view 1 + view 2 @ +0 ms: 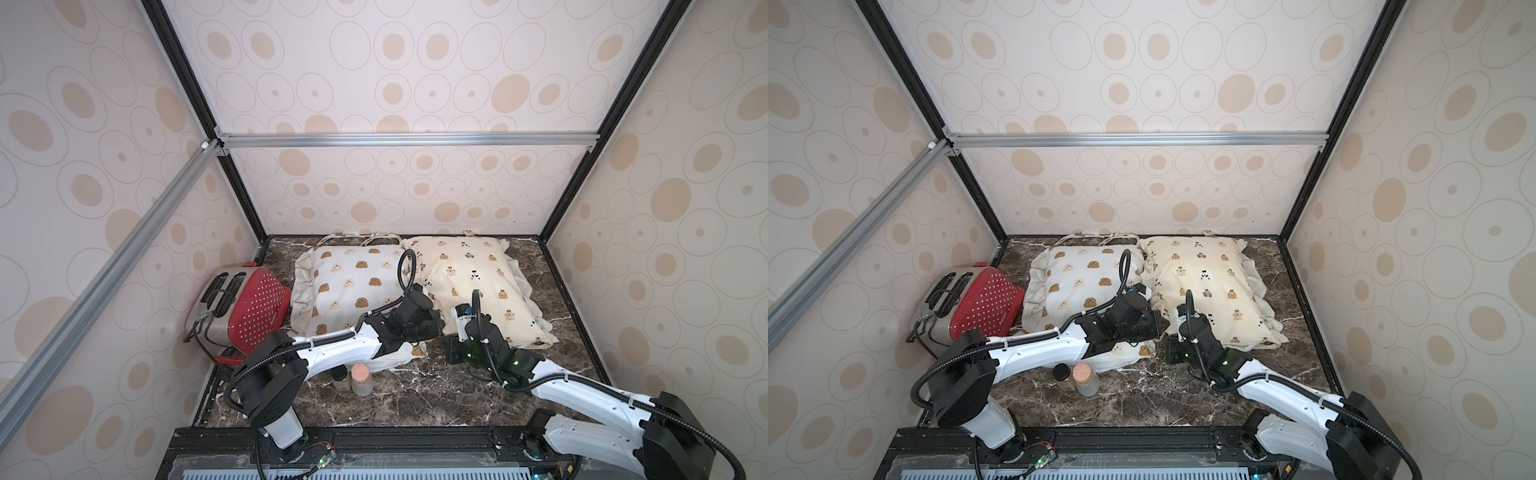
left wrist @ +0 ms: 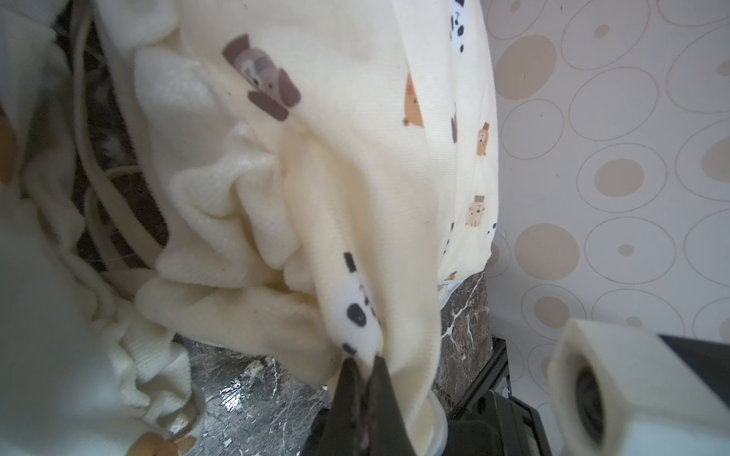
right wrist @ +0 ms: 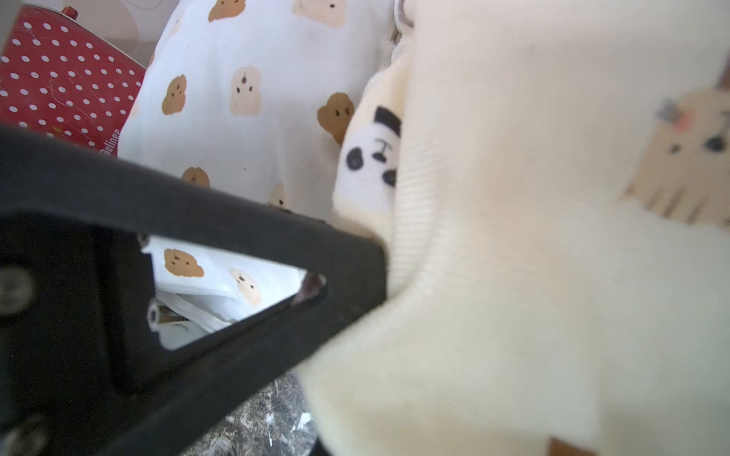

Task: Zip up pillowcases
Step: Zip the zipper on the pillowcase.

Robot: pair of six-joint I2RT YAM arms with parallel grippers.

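The left gripper [image 2: 365, 363] has its black fingers pinched together on a fold at the near corner of the cream-yellow ruffled fabric pillowcase with small bears and pandas [image 1: 473, 282]. That pillowcase lies stuffed at about one o'clock on the dark marble tabletop [image 1: 415, 399]. I'd guess the pinch keeps the cloth taut so the zip can run.

The right gripper [image 3: 381, 254] is closed too, at that same corner, with cream cloth bunched against its one visible finger. Whether it has the zip pull I cannot tell.

The white ruffled pillowcase with brown and cream blob bears [image 1: 349, 286] lies just beside, at eleven o'clock, with the left arm reaching over it.

At nine stands a red white-dotted metal toaster [image 1: 243, 311], its slots seemingly empty. At seven are two small jars side by side: a dark-lidded one [image 1: 339, 376] holding something brown, and a pink-topped clear one [image 1: 360, 380] with pale contents.
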